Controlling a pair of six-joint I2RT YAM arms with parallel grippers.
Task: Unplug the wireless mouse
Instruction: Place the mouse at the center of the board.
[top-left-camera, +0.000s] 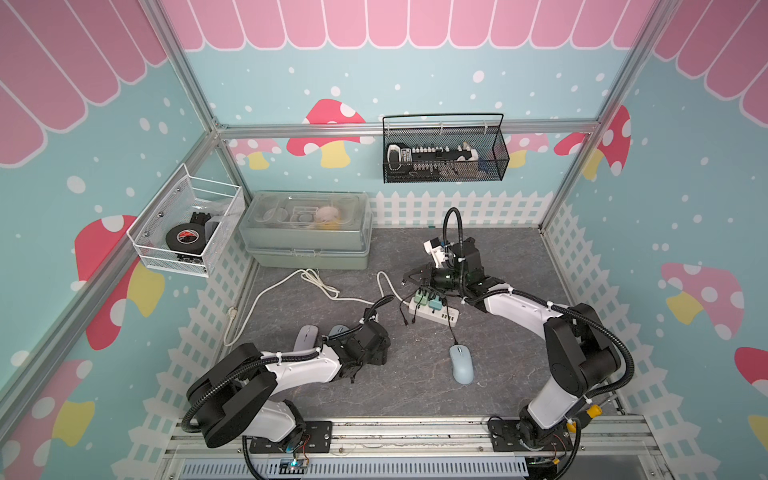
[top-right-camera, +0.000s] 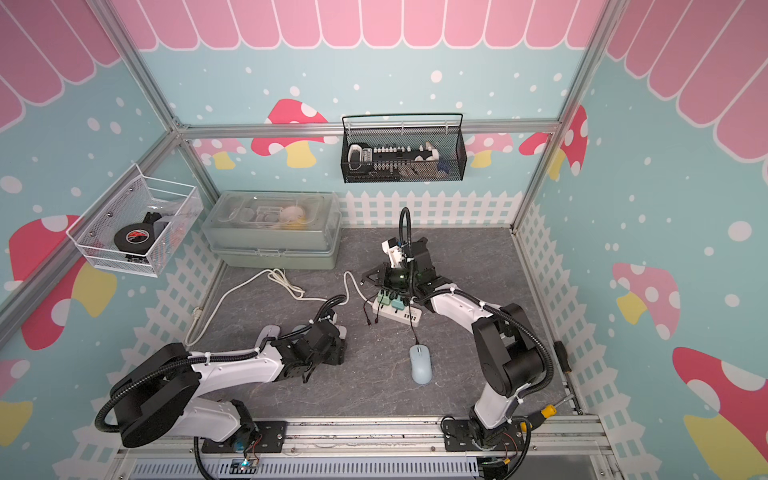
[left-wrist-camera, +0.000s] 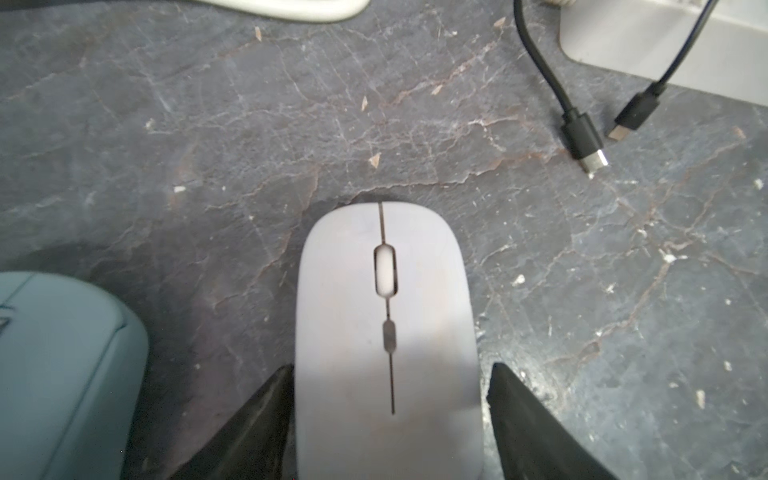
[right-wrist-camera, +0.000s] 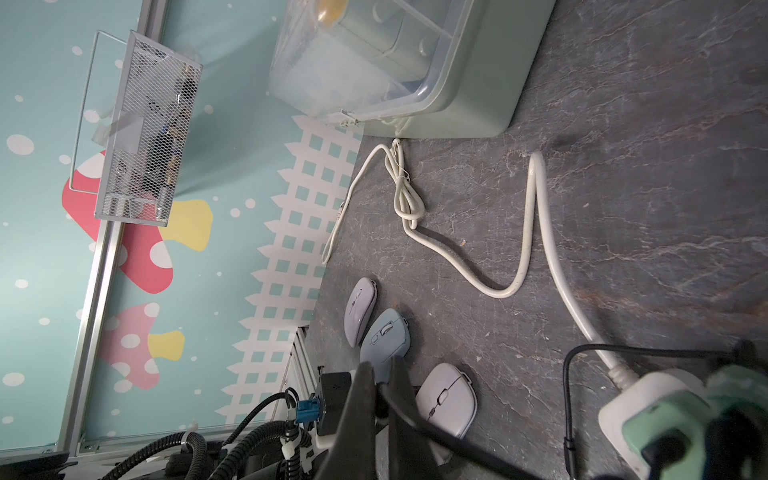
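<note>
Left wrist view: left gripper (left-wrist-camera: 391, 366) spread wide, fingers (left-wrist-camera: 257, 415) flanking grey mouse (left-wrist-camera: 353, 291), mouse flat on dark surface (left-wrist-camera: 208, 124), teal mouse (left-wrist-camera: 62, 353) just beside, two loose black plugs (left-wrist-camera: 590, 153) nearby. Right wrist view: right gripper (right-wrist-camera: 382, 363) clamped on thin black cable (right-wrist-camera: 415, 423), raised above surface, near white power strip (right-wrist-camera: 623, 403)

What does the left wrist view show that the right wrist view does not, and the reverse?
Only left wrist: the left gripper, open around the grey mouse, and two loose black plugs. Only right wrist: the right gripper, shut on a black cable, a lilac mouse, the green box, the wire basket. Both: the grey mouse, the blue mouse, the power strip.
</note>
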